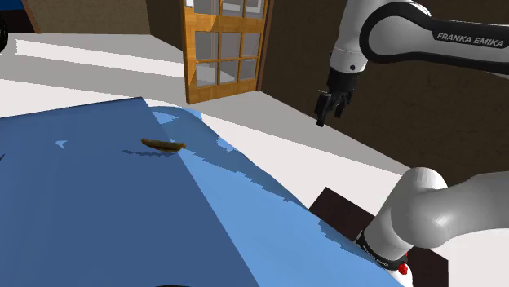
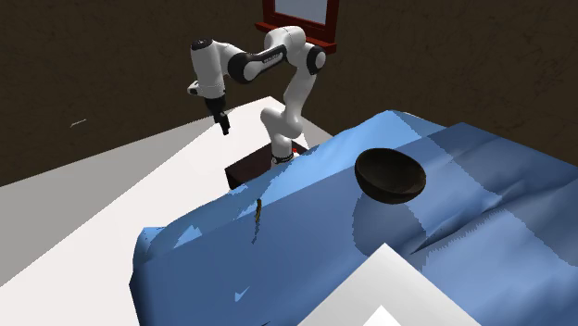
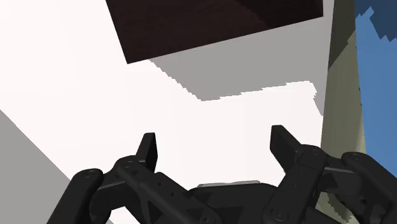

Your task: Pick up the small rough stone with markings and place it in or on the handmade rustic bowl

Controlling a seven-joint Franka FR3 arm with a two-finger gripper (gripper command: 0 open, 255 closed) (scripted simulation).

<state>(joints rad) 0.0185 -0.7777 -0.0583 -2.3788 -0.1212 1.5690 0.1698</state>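
A small brown stone (image 1: 163, 145), flat and elongated, lies on the blue cloth-covered surface (image 1: 98, 204); in the second exterior view the stone (image 2: 258, 215) sits close to the cloth's edge that faces the arm. A dark round bowl (image 2: 390, 174) rests upright on the cloth, well away from the stone. My gripper (image 1: 323, 119) hangs in the air off the cloth, above the white floor beside the stand, fingers pointing down. In the wrist view the gripper (image 3: 215, 143) is open, with nothing between its fingers and white floor below.
The dark brown stand (image 3: 216, 25) is under the arm's base (image 2: 282, 148). A wooden glazed door (image 1: 224, 45) stands behind the cloth surface. A white flat slab (image 2: 398, 296) lies on the cloth at the second exterior view's front. Dark walls surround the room.
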